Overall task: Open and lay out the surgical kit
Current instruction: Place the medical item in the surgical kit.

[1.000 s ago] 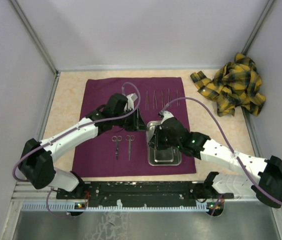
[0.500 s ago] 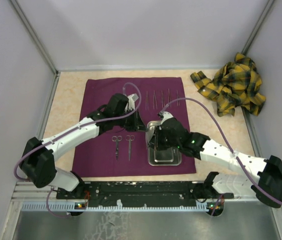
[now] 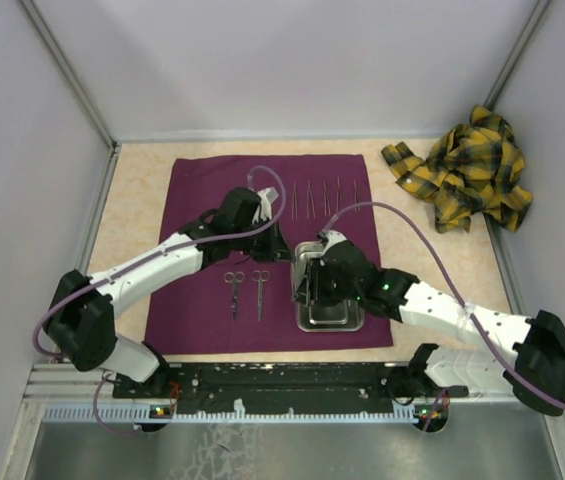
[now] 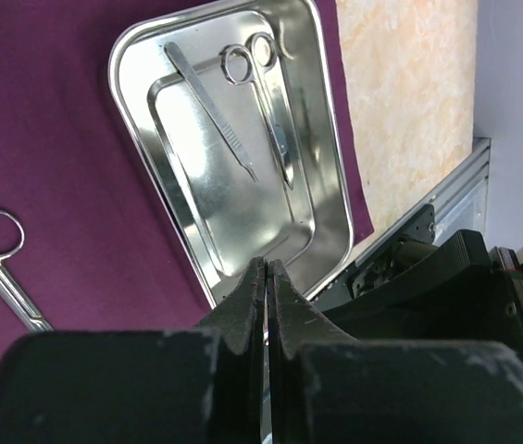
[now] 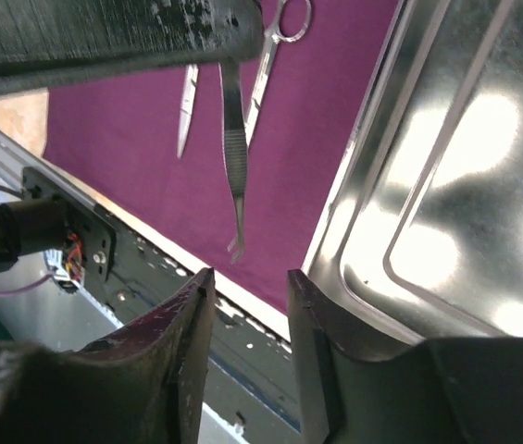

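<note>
Forceps point(image 5: 233, 157) now hang from our left tool point(image 4: 267, 266), which has clenched on them since a second ago; our right tool point(image 5: 247, 282), just beneath, has released. Tray point(image 4: 205, 194) sits on the cloth point(image 4: 57, 139) ahead of the left tool. We'd lift clear, then lay them flat in the row at the back of the cloth.

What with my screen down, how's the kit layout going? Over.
Left gripper shut on forceps, held above cloth. Right gripper open, empty. Scissors, second forceps in tray. Nothing blocking.
</note>
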`<action>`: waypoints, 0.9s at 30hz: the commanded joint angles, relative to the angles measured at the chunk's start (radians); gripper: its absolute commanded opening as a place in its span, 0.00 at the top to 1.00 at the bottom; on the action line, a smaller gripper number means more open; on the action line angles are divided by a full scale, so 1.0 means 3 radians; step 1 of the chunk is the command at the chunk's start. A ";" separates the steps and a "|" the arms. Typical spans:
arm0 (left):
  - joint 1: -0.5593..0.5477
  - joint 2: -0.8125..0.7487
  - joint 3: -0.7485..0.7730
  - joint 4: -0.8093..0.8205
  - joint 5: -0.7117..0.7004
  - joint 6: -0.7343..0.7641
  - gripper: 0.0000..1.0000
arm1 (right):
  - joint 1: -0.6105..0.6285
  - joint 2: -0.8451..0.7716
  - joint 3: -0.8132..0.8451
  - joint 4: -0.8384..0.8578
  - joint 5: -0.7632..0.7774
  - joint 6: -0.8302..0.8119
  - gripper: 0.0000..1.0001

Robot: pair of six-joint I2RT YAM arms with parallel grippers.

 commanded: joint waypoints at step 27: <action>0.0620 0.2624 0.3226 -0.1459 -0.1110 0.1169 1.00 | -0.0055 -0.0635 0.0345 -0.1349 0.0775 -0.0016 0.55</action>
